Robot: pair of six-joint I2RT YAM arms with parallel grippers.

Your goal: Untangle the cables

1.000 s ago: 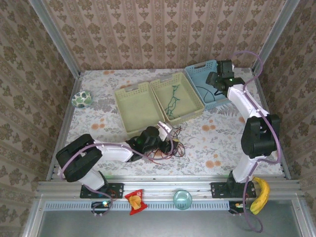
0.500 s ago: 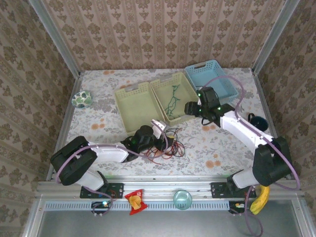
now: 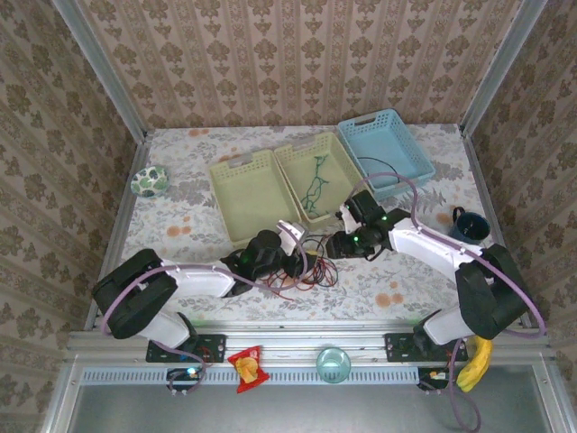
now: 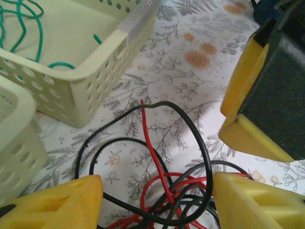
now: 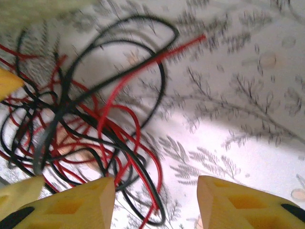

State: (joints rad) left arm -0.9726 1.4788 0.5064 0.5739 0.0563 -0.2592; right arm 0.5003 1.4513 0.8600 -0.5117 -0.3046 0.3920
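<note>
Both tools over the knot near the desk's front edge. My left tool (image 4: 157,205) has its yellow fingers spread wide and clamps nothing; strands of the thin red wire (image 4: 151,143) and the thin black wire (image 4: 206,157) lie in the gap between the fingers, on the floral-patterned desk (image 3: 406,280). My right tool (image 5: 155,204) is likewise apart and empty, hanging just beside the tangle on its right, with the knot ahead of the fingers and toward the left one. The thin green wire (image 4: 40,33) lies apart from all this, inside the pale yellow perforated plastic basket (image 4: 95,90) behind the knot, so I judge only red and black are left to separate. The red free end pokes out past the big black loop, pointing at the basket. To do this step well, I judge: close one tool on a single colour only, best on that loose red end where nothing crosses it; pin the black bundle low with the other; then draw red out slowly along its own line. Risk: pinching both colours tightens the knot.
</note>
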